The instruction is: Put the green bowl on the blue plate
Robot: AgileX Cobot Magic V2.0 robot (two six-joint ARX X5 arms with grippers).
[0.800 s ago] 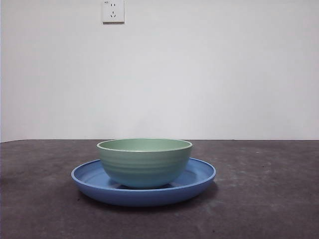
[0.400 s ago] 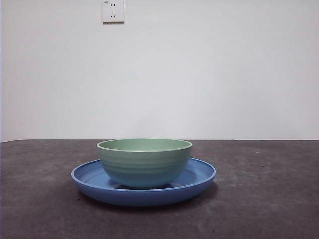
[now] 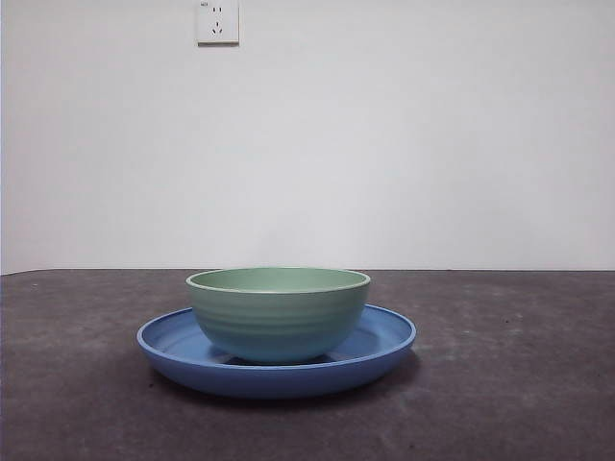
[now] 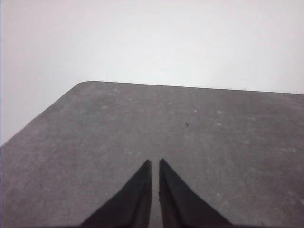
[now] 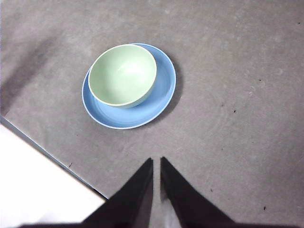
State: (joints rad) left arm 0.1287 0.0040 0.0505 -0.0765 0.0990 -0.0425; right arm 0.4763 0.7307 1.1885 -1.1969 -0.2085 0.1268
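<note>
The green bowl point(image 3: 279, 312) stands upright inside the blue plate point(image 3: 384, 341) on the dark table, a little off the plate's centre. The right wrist view shows both from above: green bowl point(image 5: 122, 75) resting in the blue plate point(image 5: 159, 102). My right gripper point(image 5: 156, 160) hovers well away from them over bare table, jaws shut with nothing between. My left gripper point(image 4: 155, 162) is shut too, over a bare stretch of table with neither dish in its view. No arm shows in the front view.
The grey table's edge point(image 5: 47, 151) runs close to the plate in the right wrist view, with a white floor beyond. A rounded table corner point(image 4: 83, 84) shows in the left wrist view. A wall socket point(image 3: 218, 21) sits on the white wall behind.
</note>
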